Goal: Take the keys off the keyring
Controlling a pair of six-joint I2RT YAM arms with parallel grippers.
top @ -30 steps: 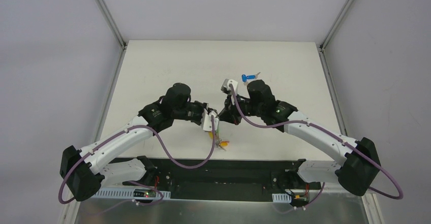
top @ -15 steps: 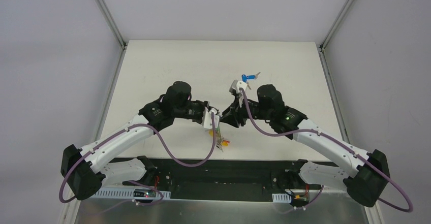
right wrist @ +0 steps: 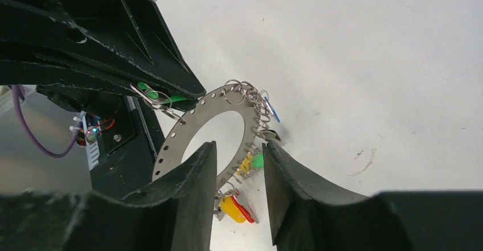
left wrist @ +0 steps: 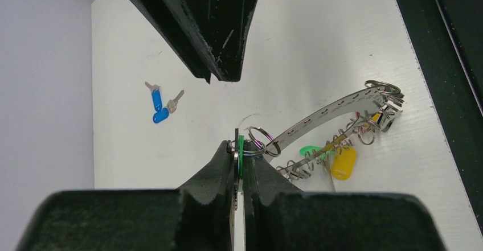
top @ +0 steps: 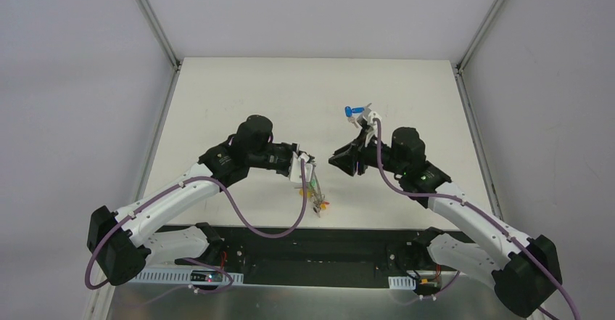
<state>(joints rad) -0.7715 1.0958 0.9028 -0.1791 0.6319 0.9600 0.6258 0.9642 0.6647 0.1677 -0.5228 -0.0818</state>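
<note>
My left gripper (top: 307,167) is shut on a green-headed key (left wrist: 241,151) that hangs by a small split ring (left wrist: 262,142) on the keyring (left wrist: 336,107), a flat grey perforated hoop. The hoop hangs from that key toward the table (top: 217,102). More keys cluster on it: green (left wrist: 310,150) and yellow (left wrist: 343,164). My right gripper (top: 338,162) is open and empty, a short way right of the hoop. In the right wrist view the hoop (right wrist: 188,120) shows between and beyond its fingers (right wrist: 193,171). Two blue-headed keys (top: 354,110) lie loose on the table, off the ring.
The black strip along the table's near edge (top: 362,236) lies just below the hanging keys. The right gripper's fingers (left wrist: 216,23) fill the top of the left wrist view. Metal frame posts (top: 152,22) stand at the table's far corners.
My right gripper has drawn back to the right, away from the left gripper and the hoop. The left gripper has stayed about where it was, still holding the green key.
</note>
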